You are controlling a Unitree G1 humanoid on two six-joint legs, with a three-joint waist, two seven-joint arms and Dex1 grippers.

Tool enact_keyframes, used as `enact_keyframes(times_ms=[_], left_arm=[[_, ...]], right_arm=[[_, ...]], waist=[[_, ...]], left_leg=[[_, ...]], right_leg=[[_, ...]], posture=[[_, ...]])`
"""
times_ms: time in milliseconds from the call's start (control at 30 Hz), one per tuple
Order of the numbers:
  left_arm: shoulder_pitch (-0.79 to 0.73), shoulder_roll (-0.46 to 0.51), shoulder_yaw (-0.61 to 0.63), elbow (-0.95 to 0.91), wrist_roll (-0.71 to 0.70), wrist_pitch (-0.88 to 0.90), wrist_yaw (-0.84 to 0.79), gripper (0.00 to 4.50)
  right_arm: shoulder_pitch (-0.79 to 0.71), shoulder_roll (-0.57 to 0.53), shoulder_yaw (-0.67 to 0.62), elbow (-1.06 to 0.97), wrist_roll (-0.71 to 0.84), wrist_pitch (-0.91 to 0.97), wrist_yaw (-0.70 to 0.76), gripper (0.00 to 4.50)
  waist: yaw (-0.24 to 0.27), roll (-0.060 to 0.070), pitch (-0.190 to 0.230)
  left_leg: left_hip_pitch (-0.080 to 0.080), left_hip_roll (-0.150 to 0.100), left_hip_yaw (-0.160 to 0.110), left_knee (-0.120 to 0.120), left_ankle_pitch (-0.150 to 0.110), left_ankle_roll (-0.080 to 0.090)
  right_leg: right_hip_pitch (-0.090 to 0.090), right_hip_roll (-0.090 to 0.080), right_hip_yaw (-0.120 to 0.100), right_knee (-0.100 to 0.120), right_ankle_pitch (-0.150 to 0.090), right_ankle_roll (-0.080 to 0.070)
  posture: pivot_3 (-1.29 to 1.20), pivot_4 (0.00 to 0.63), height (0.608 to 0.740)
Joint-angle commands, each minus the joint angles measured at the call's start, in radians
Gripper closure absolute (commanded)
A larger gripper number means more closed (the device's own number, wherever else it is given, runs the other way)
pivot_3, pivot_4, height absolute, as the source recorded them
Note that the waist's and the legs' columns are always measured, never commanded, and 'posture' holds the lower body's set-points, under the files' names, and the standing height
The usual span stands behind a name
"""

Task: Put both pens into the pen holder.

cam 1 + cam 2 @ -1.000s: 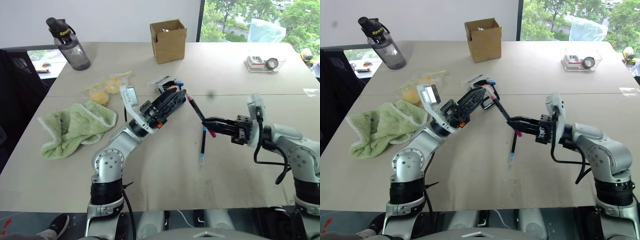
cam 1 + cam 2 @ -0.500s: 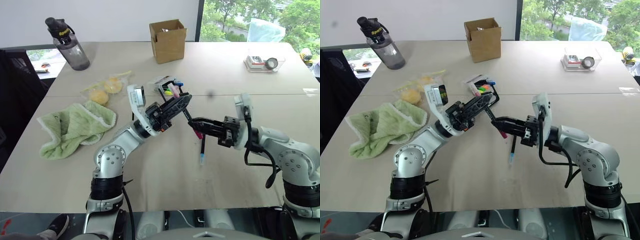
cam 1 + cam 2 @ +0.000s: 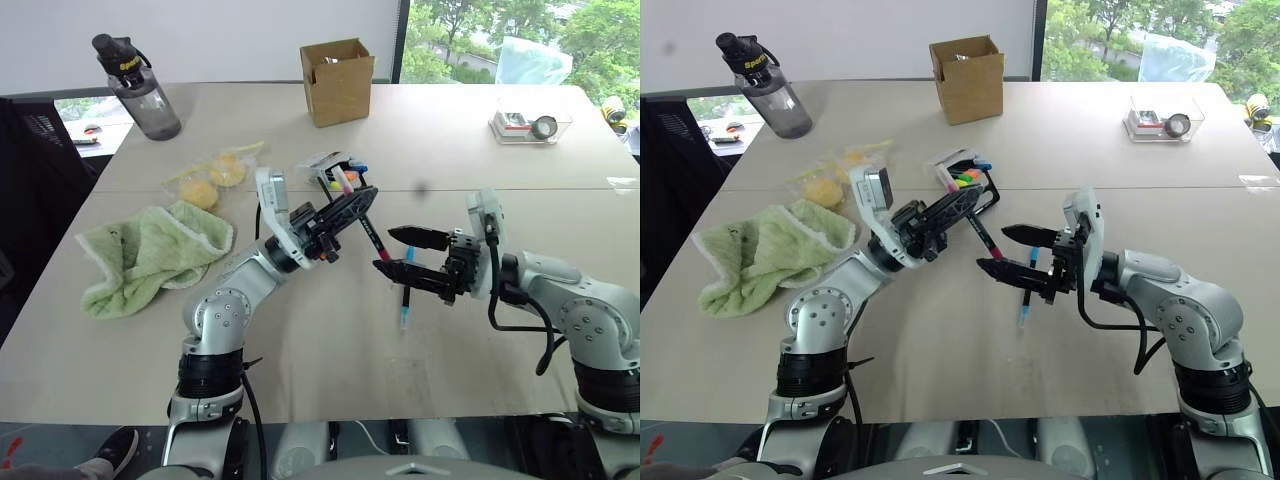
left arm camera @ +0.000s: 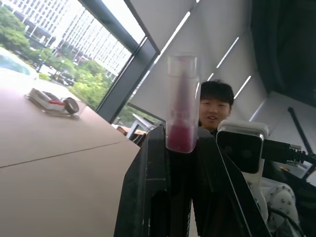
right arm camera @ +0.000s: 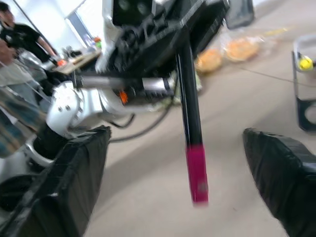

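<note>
Handover just done: a second ago the right gripper [image 3: 412, 254] was clamped on the pink-ended pen [image 3: 368, 231] with the left gripper [image 3: 352, 205] spread; now the left is clamped on the barrel and the right stands wide apart, off the pen. Pen is held above the table [image 3: 300, 330], long axis slanting, pink end down toward near right, other end up toward the pen holder [image 3: 338, 171] just beyond. Blue-capped pen [image 3: 405, 292] lies on the table under the right gripper, near–far. One pen is ready for the holder, one left
</note>
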Motion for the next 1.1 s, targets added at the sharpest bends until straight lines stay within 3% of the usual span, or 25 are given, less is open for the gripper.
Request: enact_keyframes(times_ms=[33,200,367,533,700,867,1100], left_arm=[[-0.040,0.057,-0.027,-0.027,0.131,-0.103,-0.031,4.49],[-0.096,0.119,-0.099,0.001,0.402,-0.341,-0.048,4.49],[-0.158,0.145,-0.181,0.046,0.646,-0.592,-0.053,4.49],[-0.230,0.152,-0.325,0.109,1.003,-0.974,0.018,4.49],[-0.259,0.172,-0.340,0.198,1.233,-1.125,0.165,4.49],[-0.293,0.168,-0.337,0.306,1.339,-1.164,0.272,4.49],[-0.333,0.169,-0.355,0.444,1.367,-1.221,0.316,4.49]], right_arm=[[0.067,-0.053,-0.114,0.021,-0.041,-0.085,0.005,0.05],[0.227,-0.059,-0.257,0.021,-0.113,-0.326,0.089,0.05],[0.295,-0.073,-0.353,-0.023,-0.047,-0.344,0.087,0.05],[0.370,-0.081,-0.446,-0.052,0.077,-0.318,0.093,0.05],[0.380,-0.112,-0.438,-0.059,0.061,-0.331,0.084,0.05],[0.380,-0.131,-0.401,-0.042,-0.077,-0.416,0.083,0.05],[0.368,-0.128,-0.397,-0.029,-0.104,-0.459,0.085,0.05]], waist=[[0.005,0.000,0.000],[0.019,0.000,0.000],[0.018,0.000,0.000],[0.023,0.000,0.000],[0.015,0.000,0.000],[0.019,0.000,0.000],[0.019,0.000,0.000]], left_leg=[[0.000,0.000,0.000,0.000,0.000,0.000],[0.000,0.000,0.001,-0.001,0.000,0.000],[0.000,0.000,0.003,-0.001,0.000,0.001],[0.000,0.001,0.002,-0.001,0.000,0.001],[0.002,0.001,0.006,-0.002,-0.001,0.002],[0.002,0.002,0.005,-0.001,-0.001,0.002],[0.001,0.002,0.005,-0.001,-0.001,0.002]], right_leg=[[0.000,0.000,0.000,0.000,0.000,0.000],[0.000,0.001,0.001,-0.002,0.000,0.000],[0.000,0.001,0.002,-0.002,0.000,0.000],[0.000,0.001,0.001,-0.002,0.000,0.000],[0.000,0.001,0.005,-0.003,0.000,0.000],[0.000,0.001,0.004,-0.002,0.000,0.000],[0.000,0.001,0.003,-0.002,0.000,0.001]], posture=[[0.00,0.150,0.736],[0.00,0.150,0.736],[0.00,0.150,0.736],[0.00,0.150,0.736],[0.00,0.150,0.736],[0.00,0.150,0.736],[0.00,0.150,0.736]])
